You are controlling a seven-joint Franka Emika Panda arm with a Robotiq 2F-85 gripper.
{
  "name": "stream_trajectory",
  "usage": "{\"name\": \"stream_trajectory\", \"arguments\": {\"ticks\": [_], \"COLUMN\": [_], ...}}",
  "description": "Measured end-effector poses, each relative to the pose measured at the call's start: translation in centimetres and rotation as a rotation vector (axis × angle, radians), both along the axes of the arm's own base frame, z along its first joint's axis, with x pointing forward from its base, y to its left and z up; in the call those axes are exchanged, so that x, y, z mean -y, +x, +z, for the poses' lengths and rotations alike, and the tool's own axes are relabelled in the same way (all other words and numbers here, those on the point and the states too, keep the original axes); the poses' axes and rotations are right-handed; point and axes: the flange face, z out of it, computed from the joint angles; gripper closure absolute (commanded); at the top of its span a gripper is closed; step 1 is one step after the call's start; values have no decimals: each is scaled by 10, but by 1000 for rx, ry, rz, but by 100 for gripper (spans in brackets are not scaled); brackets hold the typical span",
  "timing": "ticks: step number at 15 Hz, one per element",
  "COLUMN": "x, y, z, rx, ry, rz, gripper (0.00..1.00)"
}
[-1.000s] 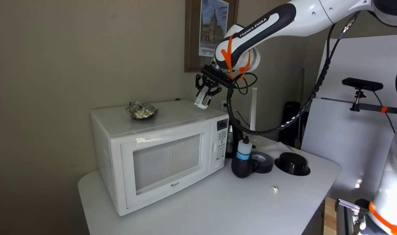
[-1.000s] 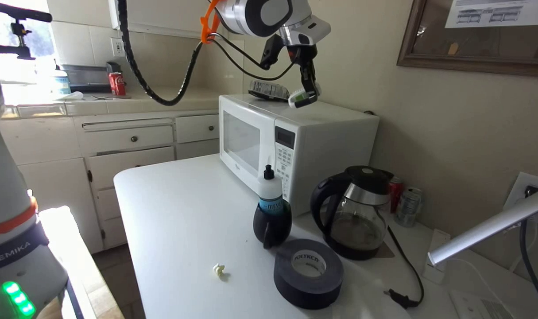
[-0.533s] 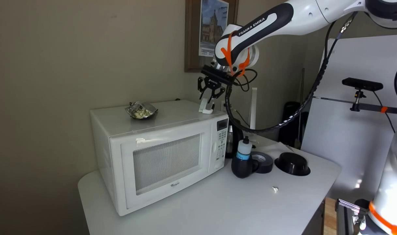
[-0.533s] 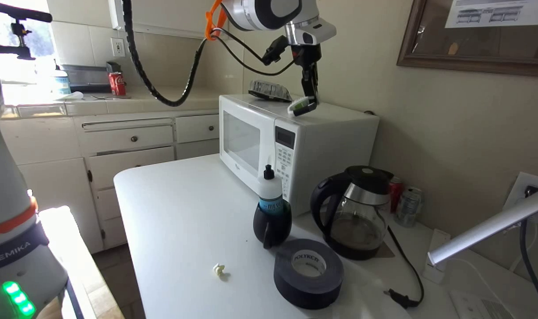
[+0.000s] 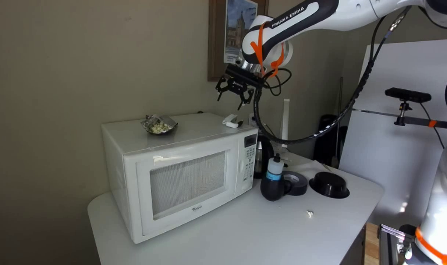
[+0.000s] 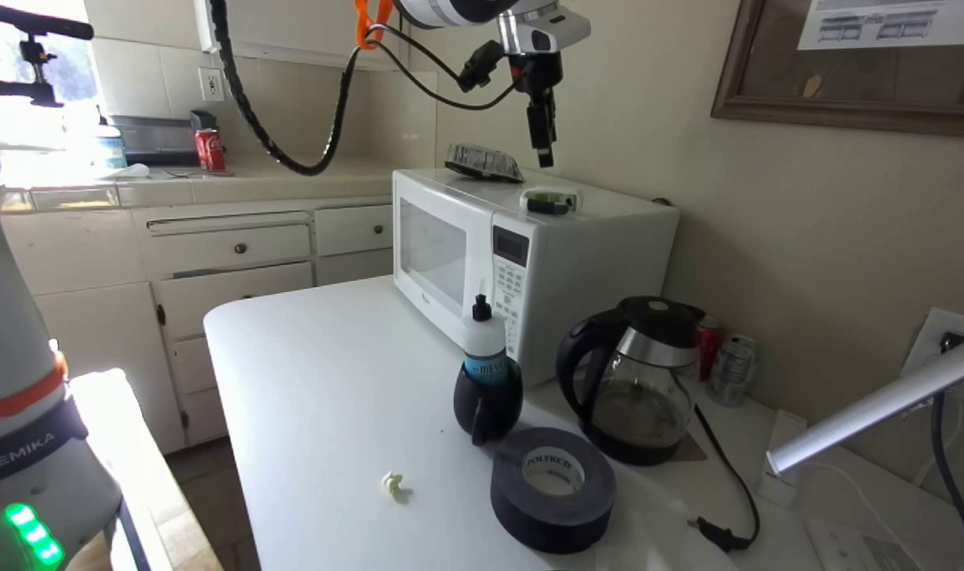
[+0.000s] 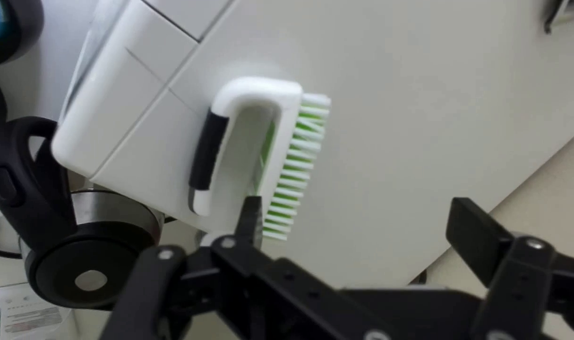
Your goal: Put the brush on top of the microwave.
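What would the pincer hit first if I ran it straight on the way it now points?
Probably the brush, with one side of the pincer; its middle seems aimed at the microwave top beside it. Depth is unclear.

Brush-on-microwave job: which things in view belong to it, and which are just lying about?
Belong to the job:
microwave
brush, on top of it
tool, open, not touching the brush

Just lying about:
bag, also on the microwave
mug
bottle
tape
kettle
black dish
scrap
cans
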Motion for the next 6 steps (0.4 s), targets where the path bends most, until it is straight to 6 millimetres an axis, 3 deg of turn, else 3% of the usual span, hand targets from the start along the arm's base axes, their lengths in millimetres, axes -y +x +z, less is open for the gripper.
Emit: {"name": "stream_trajectory", "arguments": {"ticks": [3,6], "x": [-23,-29], "y": [-40,-94], "z": [6,-3], "rx": [-98,-177], "ry": [-38,-69], "rz": [140,298], "gripper": [0,0]}}
